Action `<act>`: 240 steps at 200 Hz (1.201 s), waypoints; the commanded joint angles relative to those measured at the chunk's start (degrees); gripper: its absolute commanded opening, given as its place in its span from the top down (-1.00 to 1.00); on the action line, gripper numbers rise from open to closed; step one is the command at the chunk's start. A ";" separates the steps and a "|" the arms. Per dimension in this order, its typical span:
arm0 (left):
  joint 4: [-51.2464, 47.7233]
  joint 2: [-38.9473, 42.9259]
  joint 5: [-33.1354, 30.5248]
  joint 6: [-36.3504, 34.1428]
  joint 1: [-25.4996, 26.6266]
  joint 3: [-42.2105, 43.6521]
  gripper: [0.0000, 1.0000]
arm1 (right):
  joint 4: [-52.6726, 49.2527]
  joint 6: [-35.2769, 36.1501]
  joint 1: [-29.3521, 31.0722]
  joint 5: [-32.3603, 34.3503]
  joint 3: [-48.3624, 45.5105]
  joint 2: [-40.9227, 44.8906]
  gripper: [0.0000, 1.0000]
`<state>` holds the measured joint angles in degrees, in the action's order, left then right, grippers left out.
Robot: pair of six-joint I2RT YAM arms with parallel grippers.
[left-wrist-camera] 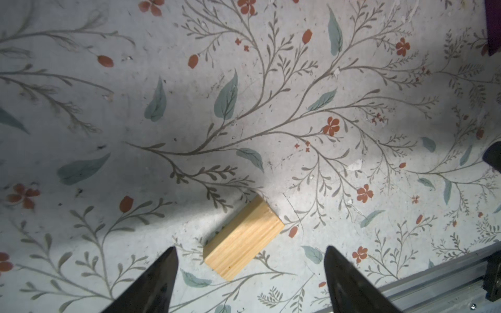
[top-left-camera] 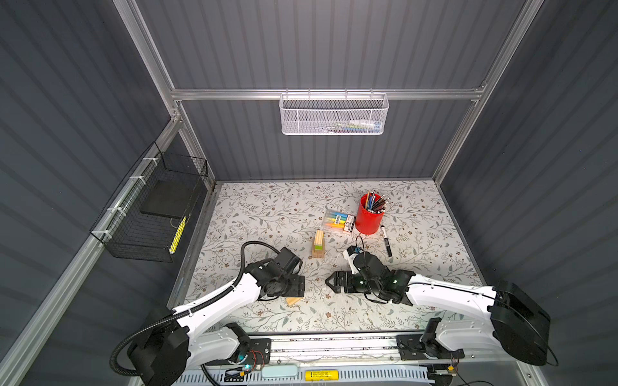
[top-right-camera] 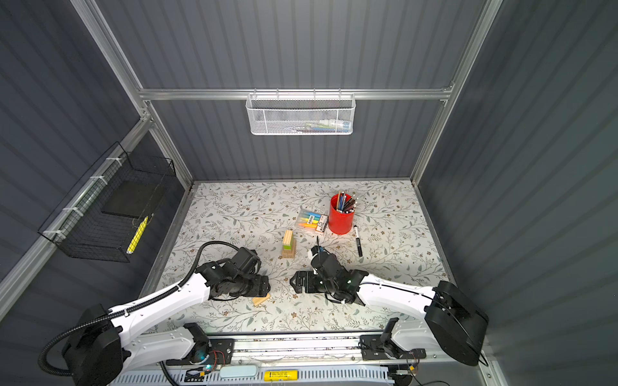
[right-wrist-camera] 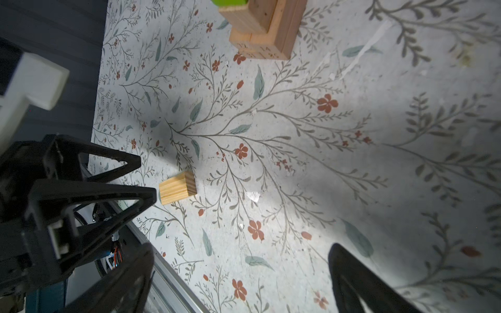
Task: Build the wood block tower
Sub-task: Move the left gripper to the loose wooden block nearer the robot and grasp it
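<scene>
Left gripper (left-wrist-camera: pixel 250 250) has its fingers spread right over a loose pale tan wooden brick block (left-wrist-camera: pixel 244 238) lying flat. Right gripper (right-wrist-camera: pixel 241 252) is spread wide too, holding nothing. Slim tan-and-green block tower (top-left-camera: pixel 318 244) stands further back.

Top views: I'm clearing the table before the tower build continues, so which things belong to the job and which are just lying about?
Job: the tower with its green block; the loose tan block.
Lying about: red pencil cup, highlighter pack, black marker, white mesh basket, black wire basket.
</scene>
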<state>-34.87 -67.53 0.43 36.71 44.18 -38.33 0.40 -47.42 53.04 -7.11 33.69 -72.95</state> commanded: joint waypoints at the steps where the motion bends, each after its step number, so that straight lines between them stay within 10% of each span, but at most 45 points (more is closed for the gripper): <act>1: 3.58 -1.30 2.04 0.29 0.32 1.37 -0.70 | 0.60 -0.31 0.23 1.96 -0.56 1.78 -0.98; 131: 5.11 -8.01 3.22 0.64 2.22 2.49 -0.54 | 0.49 -0.74 -0.02 3.84 -1.90 5.58 -0.98; 240: -4.30 -13.78 -10.31 12.79 13.80 -2.64 -0.19 | 0.40 -1.54 -0.68 4.39 -2.57 6.22 -0.98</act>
<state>-35.75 -78.67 -6.28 45.82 56.31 -38.83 0.82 -48.34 52.75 -3.70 31.88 -67.81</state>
